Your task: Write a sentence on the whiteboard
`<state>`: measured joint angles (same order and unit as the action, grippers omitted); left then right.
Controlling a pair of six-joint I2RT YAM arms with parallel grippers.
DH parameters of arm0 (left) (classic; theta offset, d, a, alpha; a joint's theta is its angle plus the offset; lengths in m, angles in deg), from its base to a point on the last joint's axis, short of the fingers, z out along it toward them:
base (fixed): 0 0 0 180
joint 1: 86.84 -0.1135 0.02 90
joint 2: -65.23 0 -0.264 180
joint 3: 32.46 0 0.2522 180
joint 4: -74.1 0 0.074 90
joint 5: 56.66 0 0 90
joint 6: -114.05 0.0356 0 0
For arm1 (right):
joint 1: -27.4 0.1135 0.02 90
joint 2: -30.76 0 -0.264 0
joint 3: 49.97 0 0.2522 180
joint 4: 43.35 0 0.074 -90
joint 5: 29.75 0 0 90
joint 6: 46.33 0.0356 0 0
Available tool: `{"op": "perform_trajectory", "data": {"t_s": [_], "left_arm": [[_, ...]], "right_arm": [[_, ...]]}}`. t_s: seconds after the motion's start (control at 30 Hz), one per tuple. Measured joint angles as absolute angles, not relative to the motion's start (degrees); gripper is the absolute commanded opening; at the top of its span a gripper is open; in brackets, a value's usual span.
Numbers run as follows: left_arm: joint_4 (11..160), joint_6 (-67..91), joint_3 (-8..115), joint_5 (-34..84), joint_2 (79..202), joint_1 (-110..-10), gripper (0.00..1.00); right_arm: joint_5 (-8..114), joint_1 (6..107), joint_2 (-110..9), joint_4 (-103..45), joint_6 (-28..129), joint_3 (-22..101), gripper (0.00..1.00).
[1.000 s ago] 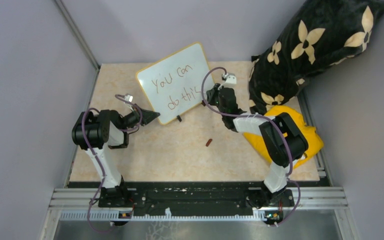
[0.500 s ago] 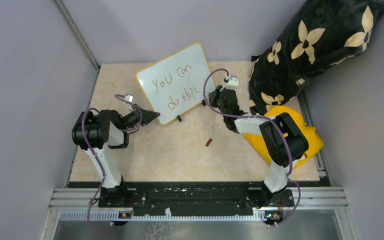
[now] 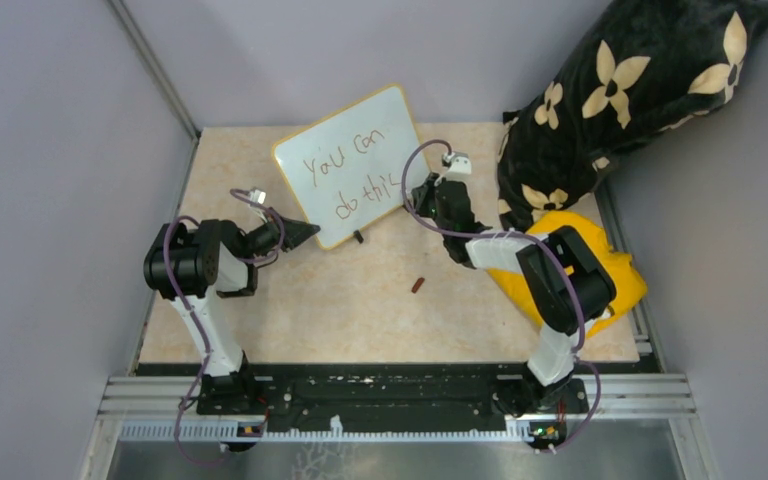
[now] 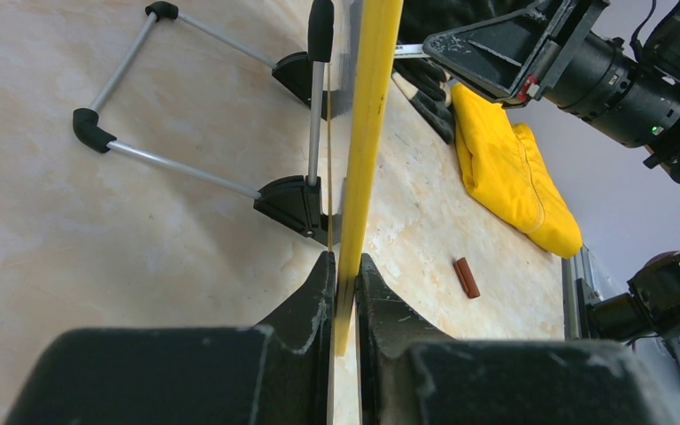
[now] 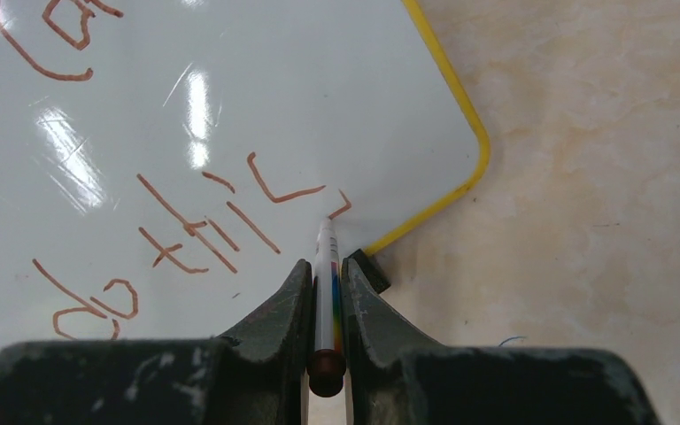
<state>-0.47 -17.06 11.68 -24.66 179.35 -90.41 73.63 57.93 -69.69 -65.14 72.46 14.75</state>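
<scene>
The whiteboard (image 3: 380, 115) stands tilted on its wire stand (image 4: 186, 168) at the back of the table. On it is the sentence (image 3: 355, 170) in thin brown strokes: "you can" above "do thi", with a short new stroke after it. My left gripper (image 3: 310, 233) is shut on the board's yellow frame (image 4: 367, 133) at its lower left corner. My right gripper (image 5: 326, 266) is shut on a marker (image 5: 325, 292). The marker's tip touches the whiteboard (image 5: 319, 88) at the end of the sentence (image 5: 204, 221), close to the lower right corner.
A small brown marker cap (image 3: 418, 285) lies on the table in front of the board. A black cushion with cream flowers (image 3: 630, 90) leans at the back right. A yellow cloth (image 3: 610, 290) lies under my right arm. Grey walls close in both sides.
My right gripper has shifted slightly along the board's lower right edge with the marker, and a short stroke has appeared after "thi". The left arm and the board have not moved.
</scene>
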Motion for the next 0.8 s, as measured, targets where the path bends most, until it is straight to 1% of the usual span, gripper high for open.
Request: {"op": "perform_trajectory", "data": {"t_s": [0.23,0.43,0.63,0.8], "left_arm": [[-0.47,-17.06,11.76,-24.64,179.35,-90.41,0.00],[-0.47,-17.06,11.78,-24.64,179.35,-90.41,0.00],[-0.47,-17.06,11.83,-24.66,179.35,-90.41,0.00],[-0.47,-17.08,11.85,-24.68,179.35,-90.41,0.00]], "right_arm": [[73.39,61.20,-69.69,-65.11,72.46,14.79,0.00],[73.63,61.73,-68.79,-64.24,72.38,14.77,0.00],[74.79,59.28,-63.74,-64.13,72.88,11.91,0.00],[75.45,56.33,-63.24,-64.24,73.62,11.78,0.00]]}}
